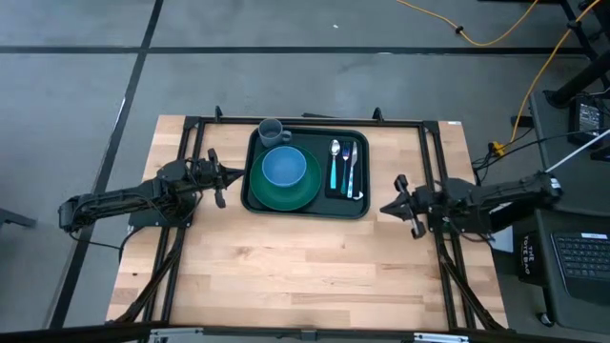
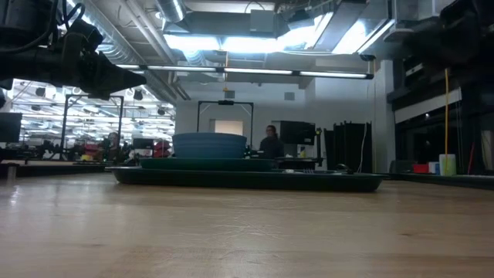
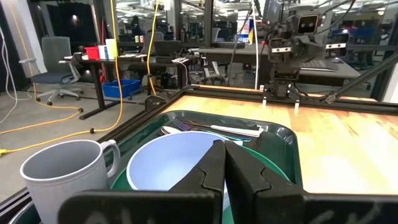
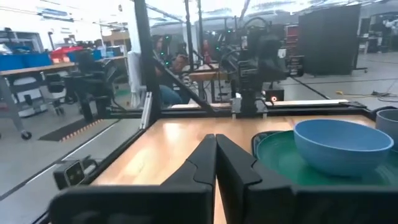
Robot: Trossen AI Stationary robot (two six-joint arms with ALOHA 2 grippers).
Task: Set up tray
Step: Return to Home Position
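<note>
The dark green tray (image 1: 305, 214) lies flat on the far middle of the wooden table. A round green plate (image 1: 303, 191) rests on it, with a blue bowl (image 1: 282, 166) standing on the plate. A grey mug (image 1: 271, 131) stands in the tray's far left corner. On the tray's right side is a black napkin (image 1: 340, 191) with cutlery (image 1: 347, 164) lying on it. My left gripper (image 1: 238, 175) hangs level just left of the tray, shut and holding nothing (image 3: 224, 146). My right gripper (image 1: 383, 208) hangs level right of the tray, also shut and holding nothing (image 4: 215, 138).
A black metal frame (image 1: 429, 152) runs along the table's far, left and right sides. Bare wood (image 1: 305, 276) fills the near half of the table. A side desk with a laptop (image 1: 581, 257) stands beyond the right edge, and yellow cables (image 1: 496, 38) lie on the floor.
</note>
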